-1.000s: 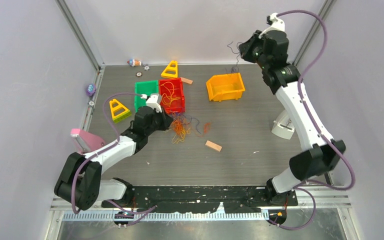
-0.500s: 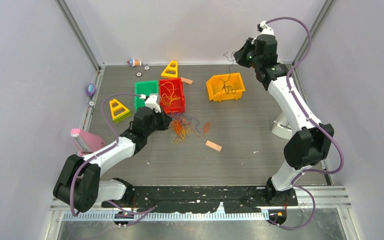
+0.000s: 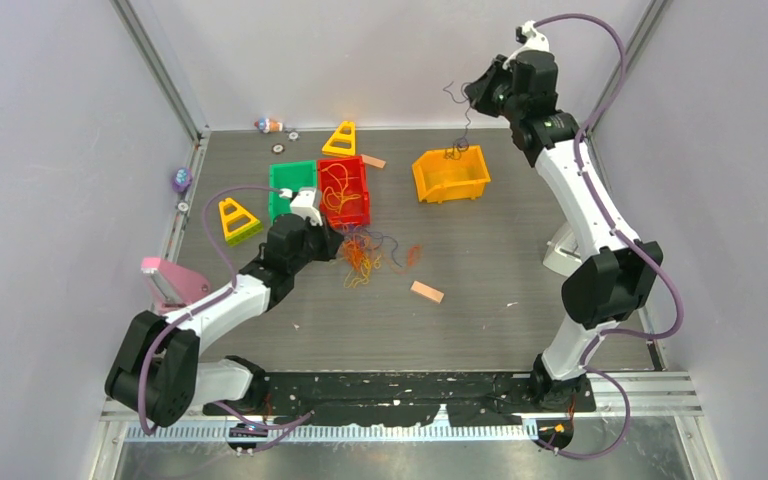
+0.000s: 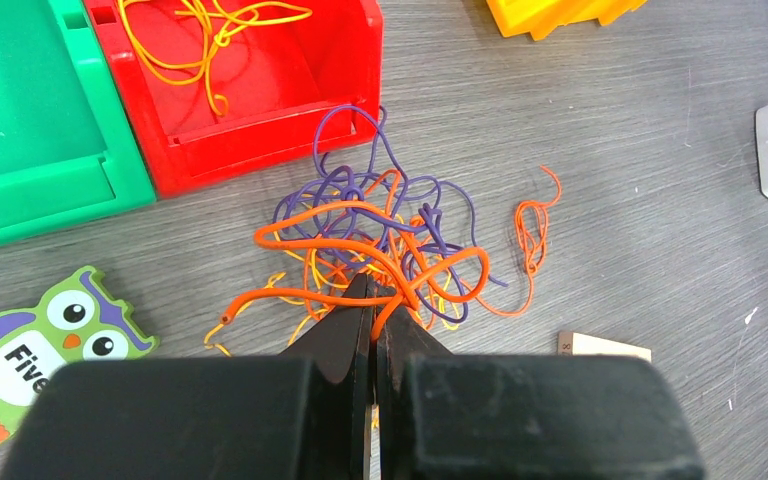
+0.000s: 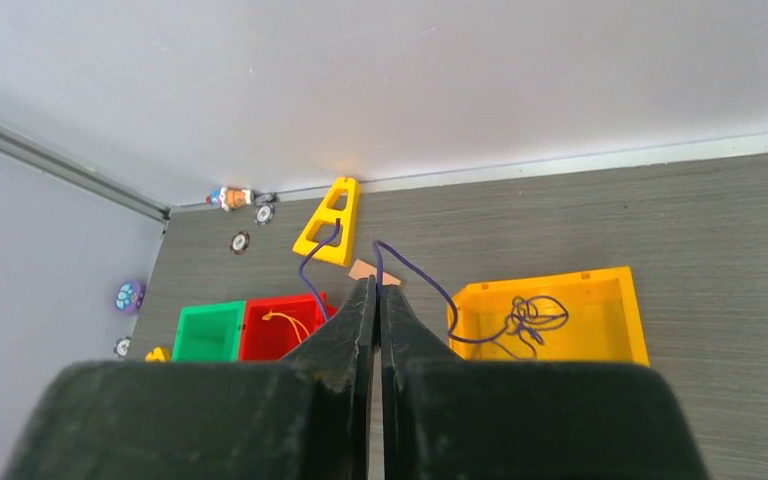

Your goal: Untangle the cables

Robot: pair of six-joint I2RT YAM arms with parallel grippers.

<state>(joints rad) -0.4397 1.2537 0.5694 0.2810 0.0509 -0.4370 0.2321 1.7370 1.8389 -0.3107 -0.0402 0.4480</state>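
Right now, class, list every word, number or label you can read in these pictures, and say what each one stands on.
"Five": on the owl card.
A small mark on the wooden block: too small to read.
Nothing else readable in any view.

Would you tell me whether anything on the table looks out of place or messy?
Yes: a tangle of orange, yellow and purple cables sprawls on the table before the red bin, the left hand shut on it. One purple cable dangles from the shut right hand, its end coiled in the orange bin.
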